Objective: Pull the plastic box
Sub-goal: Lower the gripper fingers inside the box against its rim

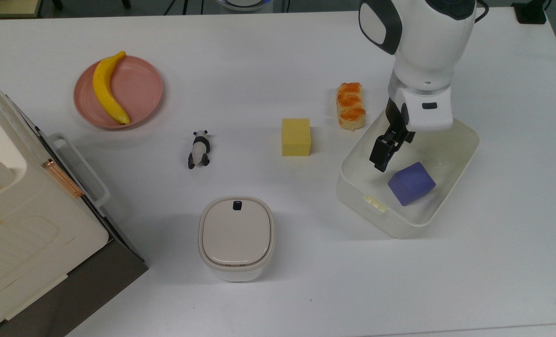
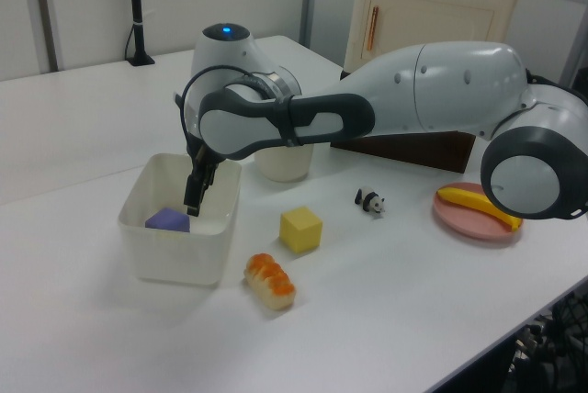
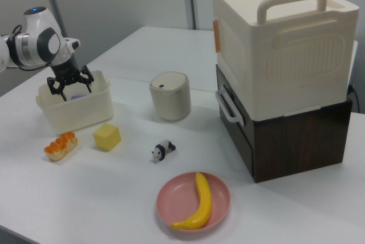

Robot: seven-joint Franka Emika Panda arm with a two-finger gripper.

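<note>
Plastic box (image 1: 451,154), at the table's 3 o'clock in the top view, holds a purple cube (image 1: 411,183). My gripper (image 3: 70,85) hangs inside, fingers spread, gripping nothing, presumably to hook the wall. Bread (image 1: 351,105) lies at its 10 o'clock.

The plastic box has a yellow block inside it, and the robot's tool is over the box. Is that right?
Not quite. In the top view, the block inside the plastic box is purple. The yellow block sits on the table outside. The tool is indeed over the box.
</note>
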